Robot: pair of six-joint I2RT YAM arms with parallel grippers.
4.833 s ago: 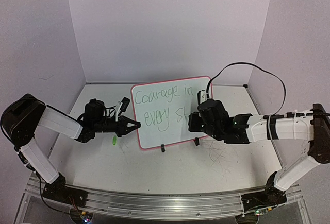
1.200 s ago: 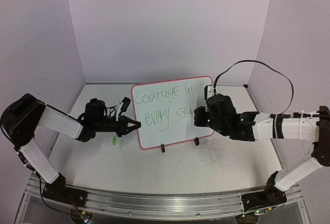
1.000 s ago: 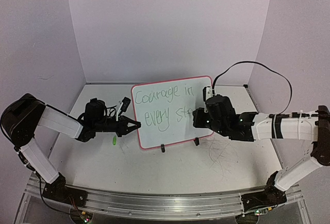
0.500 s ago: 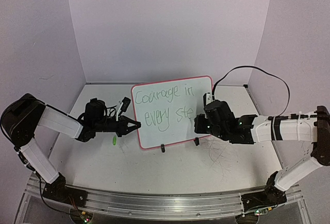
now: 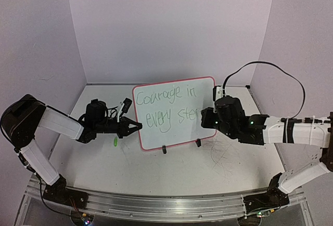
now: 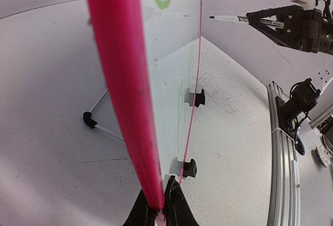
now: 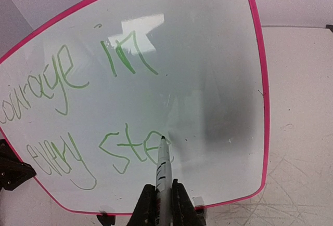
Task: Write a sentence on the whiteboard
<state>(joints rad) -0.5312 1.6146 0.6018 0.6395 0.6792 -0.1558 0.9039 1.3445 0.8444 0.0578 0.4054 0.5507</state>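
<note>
The whiteboard (image 5: 179, 132) stands upright mid-table, white with a pink-red rim. The sentence (image 5: 165, 95) on it is green handwriting and reads "Courage in" over "every ste". My left gripper (image 5: 136, 127) is shut on the board's left edge; the left wrist view shows its jaws (image 6: 158, 213) pinching the rim (image 6: 117, 75). My right gripper (image 5: 208, 118) is shut on a white marker (image 7: 163, 166). The marker's tip is held just off the board, near the "e" of "ste" (image 7: 130, 145).
A green marker cap (image 5: 115, 142) lies on the table under the left gripper. Two black clip feet (image 5: 164, 150) hold the board's lower edge. Grey scribble marks (image 5: 221, 156) cover the table at the right. Walls close the back and both sides.
My right gripper has moved rightward along the second line with the marker. The writing has grown from "every s" to "every ste". The left arm and the board have not moved.
</note>
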